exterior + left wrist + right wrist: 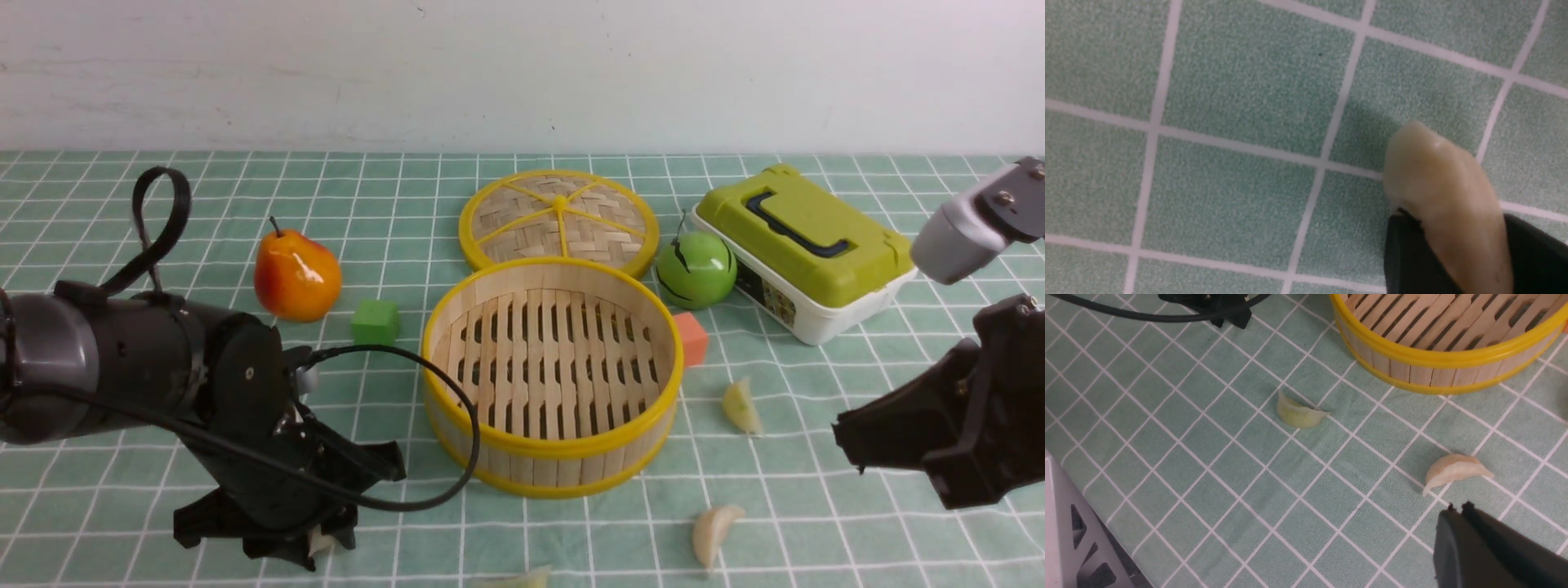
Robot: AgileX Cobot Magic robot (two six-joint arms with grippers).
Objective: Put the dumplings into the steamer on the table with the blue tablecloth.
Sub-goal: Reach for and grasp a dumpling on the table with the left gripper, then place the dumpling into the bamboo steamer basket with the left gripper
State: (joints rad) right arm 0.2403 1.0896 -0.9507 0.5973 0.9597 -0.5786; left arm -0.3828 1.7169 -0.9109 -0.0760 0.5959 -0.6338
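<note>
Nearest the robot, a pale dumpling [522,580] lies on the tablecloth [98,523], cut by the lower edge of the front view. The right wrist view shows it whole, well apart from the steamer [555,472]. The left gripper [320,543] is down at the cloth, to the left of the steamer. In the front view the arm's black housing and a looping cable [441,490] hide most of it, and only a cream sliver shows. The left wrist view supplies the rest: both black fingers [1404,253] are at the flanks of a dumpling [1437,183] and are closing on it. A cream dumpling [712,531] lies loose in front of the steamer, to its right. The right wrist view places it just past the tips of the right gripper [1457,508] and apart from them; those jaws are together, with nothing between them. Farther back, a yellow-green dumpling [741,406] rests near the steamer's right wall, not touching it. The steamer stands upright at mid-table, with all four dumplings outside it. An orange cube [692,339] sits just beside its right rear, and a green cube [375,322] and a pear [296,278] are to its left. Behind it are the flat woven lid [559,219], a green apple [695,269] and a green-lidded box [804,245]. Whether the lid touches the steamer cannot be told.
</note>
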